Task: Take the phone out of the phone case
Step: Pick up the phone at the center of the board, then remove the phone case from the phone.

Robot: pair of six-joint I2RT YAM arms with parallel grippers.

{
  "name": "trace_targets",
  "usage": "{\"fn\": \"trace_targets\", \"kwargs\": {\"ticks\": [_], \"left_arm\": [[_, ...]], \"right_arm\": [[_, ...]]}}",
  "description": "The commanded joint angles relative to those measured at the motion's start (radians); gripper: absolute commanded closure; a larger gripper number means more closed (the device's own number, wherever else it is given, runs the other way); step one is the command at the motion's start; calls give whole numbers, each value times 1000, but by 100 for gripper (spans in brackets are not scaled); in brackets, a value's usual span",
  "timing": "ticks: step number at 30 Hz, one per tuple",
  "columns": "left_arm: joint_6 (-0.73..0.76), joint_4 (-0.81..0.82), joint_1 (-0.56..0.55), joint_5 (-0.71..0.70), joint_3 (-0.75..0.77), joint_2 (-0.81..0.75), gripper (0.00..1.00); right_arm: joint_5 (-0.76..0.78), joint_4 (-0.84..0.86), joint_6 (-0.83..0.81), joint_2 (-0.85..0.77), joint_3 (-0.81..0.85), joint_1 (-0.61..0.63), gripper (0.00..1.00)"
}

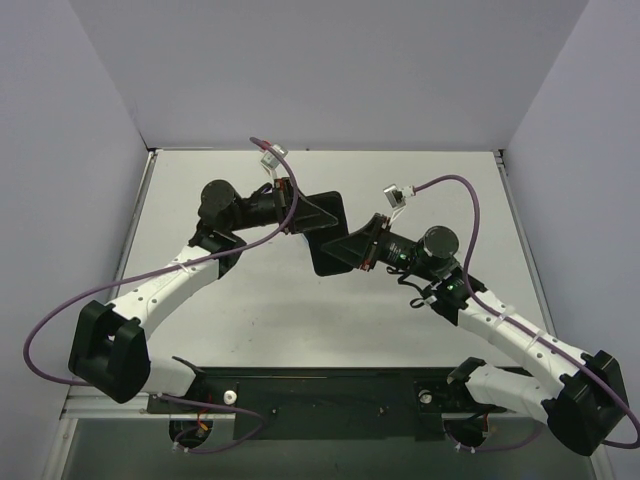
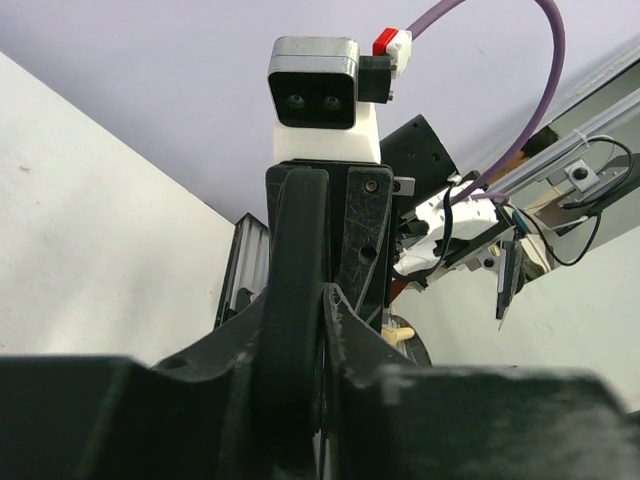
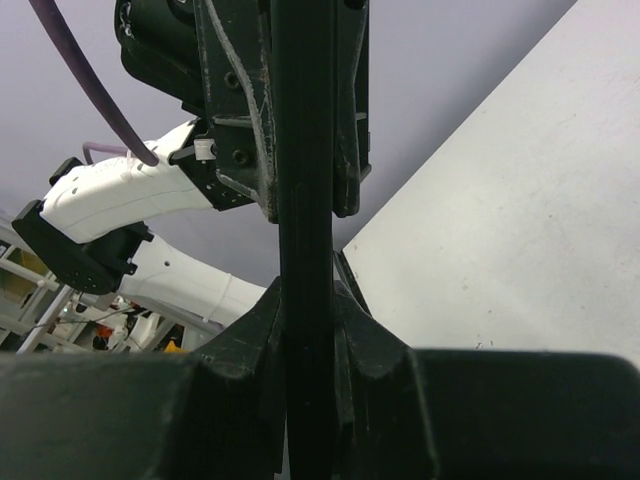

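The phone case [image 1: 328,236] sits above the desk [image 1: 400,320] middle, my left pincer [image 1: 303,214] at its far-left end, my right pincer [image 1: 357,250] at its near-right.

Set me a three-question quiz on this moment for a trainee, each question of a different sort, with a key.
1. True or false: the phone case lies alone, touched by neither gripper.
2. Which gripper holds the case? A) the left gripper only; B) the right gripper only; C) both.
3. Fill in: in the right wrist view, the case shows ___-on between the fingers.
Key: 1 false; 2 B; 3 edge.
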Motion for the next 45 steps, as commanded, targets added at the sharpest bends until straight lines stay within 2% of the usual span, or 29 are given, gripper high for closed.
{"fn": "trace_targets", "kwargs": {"ticks": [1,2,3,4,5,7,10,13,14,16,19,22,24,29,31,34,36,40,41,42,43,44,45], "left_arm": [[23,24,-10,30,30,-19,65],[34,6,-7,27,35,-21,55],[53,-30,-4,17,37,-25,30],[63,-56,0,6,32,-33,20],[80,-65,1,-20,26,-48,15],[121,-103,-9,-86,0,-85,14],[144,-165,-36,-210,-84,-161,14],[22,-56,-61,-282,-214,-211,20],[0,21,-78,-305,-232,-211,22],[-28,42,-125,-318,-224,-188,23],[-29,41,-196,-321,-186,-156,29],[-21,19,-234,-356,-160,-126,49],[-29,19,-246,-376,-157,-126,58],[-21,-19,-249,-442,-181,-172,61],[-18,-31,-250,-457,-180,-180,70],[-31,-22,-257,-489,-192,-200,93],[-3,-19,-269,-529,-204,-221,99],[49,-129,-295,-595,-192,-261,100],[63,-172,-296,-605,-192,-275,100],[69,-188,-299,-606,-190,-281,100],[83,-218,-297,-606,-190,-292,100],[89,-244,-297,-605,-187,-300,100],[104,-261,-297,-600,-184,-312,100]], "right_arm": [[16,47,-39,-22,49,3,100],[46,39,-42,-29,46,1,100],[97,33,-39,-52,30,0,100],[141,34,-32,-66,14,-8,100],[225,66,-3,-100,-18,-17,100],[306,121,57,-128,-51,-28,100],[338,140,117,-137,-36,-32,100],[331,145,145,-135,-14,-31,100],[326,162,159,-132,-10,-32,100],[323,207,185,-129,-29,-31,100],[331,225,194,-135,-39,-34,100],[334,267,217,-140,-54,-32,100],[343,284,229,-152,-71,-29,100],[352,301,232,-186,-120,4,100],[376,301,214,-209,-148,30,100],[386,289,205,-232,-161,56,100],[378,283,203,-235,-157,63,100],[366,208,191,-244,-129,66,100],[366,141,167,-256,-113,66,99],[366,105,151,-263,-100,66,90],[363,24,125,-273,-71,64,85],[361,-22,108,-280,-57,64,71],[363,-92,81,-292,-30,55,68]]}}
